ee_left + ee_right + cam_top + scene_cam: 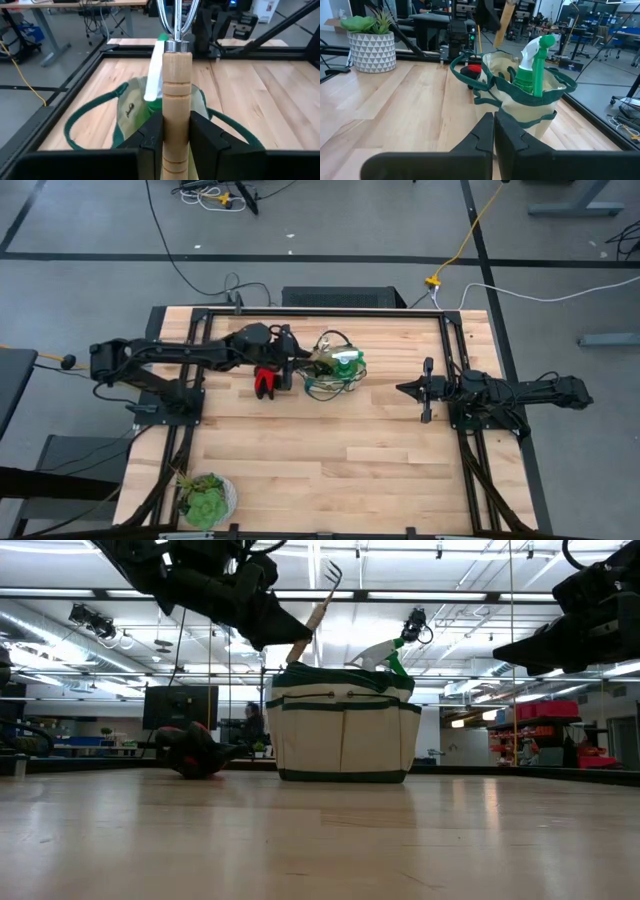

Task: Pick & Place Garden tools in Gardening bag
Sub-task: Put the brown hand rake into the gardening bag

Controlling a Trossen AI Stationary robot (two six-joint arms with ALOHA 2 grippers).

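Note:
The tan gardening bag with dark green trim stands on the table's far middle. A green spray bottle with a white nozzle stands in it. My left gripper is over the bag's left rim, shut on the wooden-handled mini rake, whose prongs point up. The red-and-black gloves lie on the table just left of the bag. My right gripper is shut and empty, right of the bag and above the table. Shears and brush do not show. My left gripper pinches the rake's wooden handle between its two fingers, on the handle's lower half. The fingers come from the table's left, slanting down, and lie across the handle. The rake is tilted, prongs up, its lower end at the bag's rim.
A green succulent in a pale patterned pot stands at the table's near left corner and also shows in the right wrist view. Black frame rails run along the table's sides. Bare wood lies in front of the bag.

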